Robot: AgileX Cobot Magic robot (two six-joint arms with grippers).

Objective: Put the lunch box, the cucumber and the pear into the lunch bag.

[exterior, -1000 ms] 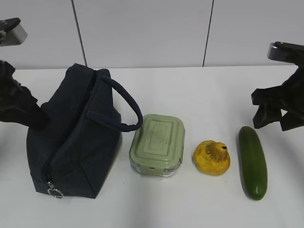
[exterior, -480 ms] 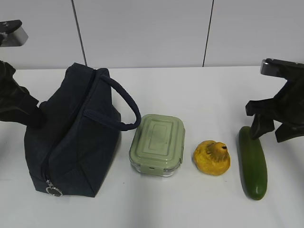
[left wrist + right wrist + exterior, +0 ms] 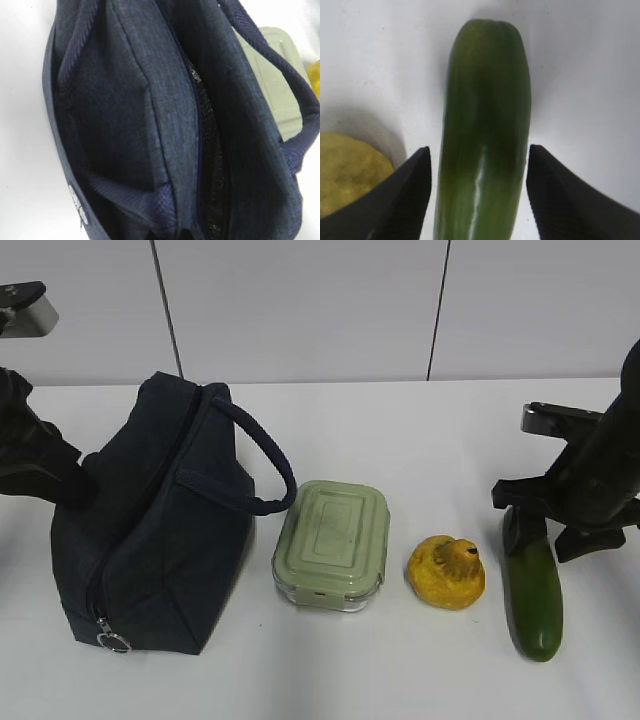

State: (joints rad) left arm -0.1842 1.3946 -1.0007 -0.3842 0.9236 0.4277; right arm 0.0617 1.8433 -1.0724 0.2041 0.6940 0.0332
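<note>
The dark navy lunch bag (image 3: 150,530) stands at the left, its zipper open along the top and its silver ring pull (image 3: 113,643) at the near end. The left wrist view looks down into its open top (image 3: 125,110). My left arm (image 3: 40,465) is against the bag's far left side; its jaws are hidden. The lunch box (image 3: 333,540) with its sage-green lid lies right of the bag and shows in the left wrist view (image 3: 280,65). The yellow pear (image 3: 447,572) lies beside it. My right gripper (image 3: 545,535) is open, its fingers straddling the far part of the cucumber (image 3: 532,600), also seen in the right wrist view (image 3: 487,90).
The things lie in a row on a white table (image 3: 400,440) with a white panelled wall behind. The pear's edge (image 3: 345,170) lies close to the left finger of my right gripper (image 3: 479,155). One bag handle (image 3: 265,465) loops towards the lunch box.
My right gripper has moved down and to the left, from above and beside the cucumber to astride it. The left arm has barely moved.
</note>
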